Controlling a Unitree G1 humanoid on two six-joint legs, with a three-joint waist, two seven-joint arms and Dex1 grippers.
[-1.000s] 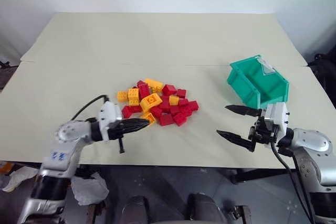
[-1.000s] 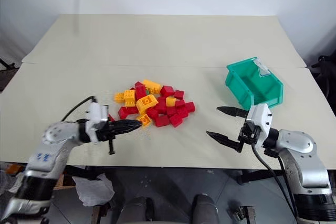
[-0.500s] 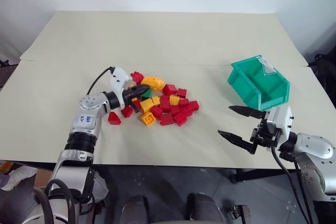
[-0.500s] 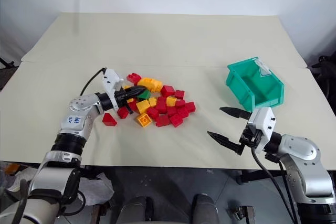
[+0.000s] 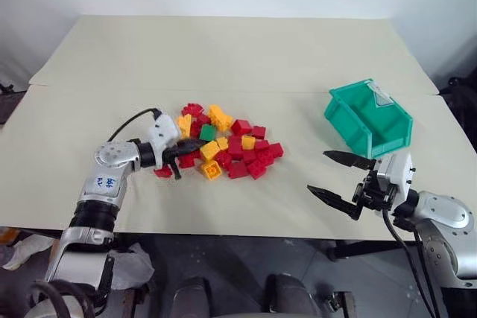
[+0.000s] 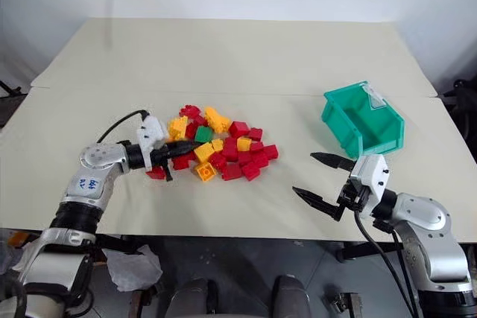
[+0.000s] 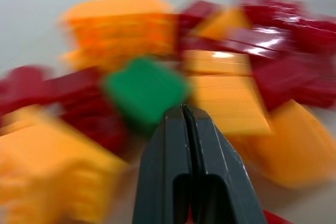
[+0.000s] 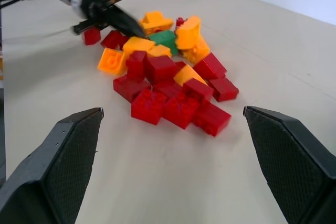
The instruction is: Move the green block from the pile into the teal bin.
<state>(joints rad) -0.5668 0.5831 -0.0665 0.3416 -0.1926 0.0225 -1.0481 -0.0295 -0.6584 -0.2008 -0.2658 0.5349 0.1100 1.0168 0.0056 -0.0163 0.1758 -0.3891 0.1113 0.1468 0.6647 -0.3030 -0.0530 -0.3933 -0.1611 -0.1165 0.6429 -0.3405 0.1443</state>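
Currently green block [image 5: 208, 132] exposed in pile [image 5: 223, 141], toward its left edge. Left gripper [image 5: 191, 152] fingers pressed together, empty, tip inside pile, left of its middle; block just beyond tip, slightly right. Right gripper [image 5: 337, 176] spread wide, well apart from pile, near teal bin [image 5: 367, 118]. Left arm nearer; bin far right.
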